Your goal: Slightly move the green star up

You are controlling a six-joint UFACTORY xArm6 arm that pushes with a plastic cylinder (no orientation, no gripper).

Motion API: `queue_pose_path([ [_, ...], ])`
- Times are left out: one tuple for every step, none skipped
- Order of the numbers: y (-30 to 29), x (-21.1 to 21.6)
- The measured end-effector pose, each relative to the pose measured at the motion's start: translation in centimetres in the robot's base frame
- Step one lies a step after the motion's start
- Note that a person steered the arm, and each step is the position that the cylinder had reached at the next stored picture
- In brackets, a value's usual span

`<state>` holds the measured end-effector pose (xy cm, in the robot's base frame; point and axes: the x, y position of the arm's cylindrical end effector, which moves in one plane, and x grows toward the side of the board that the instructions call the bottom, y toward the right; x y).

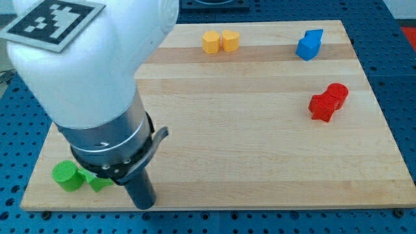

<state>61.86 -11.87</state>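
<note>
Fingers: none on this rig, only rod, so no open/closed state to tell. My tip (144, 203) sits at bench (260, 162) near-left edge, just right of green star (99, 183). Star partly hidden behind arm, touching or just beside green cylinder (67, 176) on its left; cannot tell which. You need tip on star's near side to push far; little bench room there, plenty of open room beyond.

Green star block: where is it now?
The green star block sits at the view's bottom left, partly hidden behind the arm, touching the green cylinder.
</note>
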Motion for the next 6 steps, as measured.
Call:
queue_pose_path([
  [-4.2, 0.0],
  [-7.6, -0.1],
  [-8.6, 0.0],
  [-8.6, -0.2],
  [-8.6, -0.9],
  [-9.1, -0.8],
])
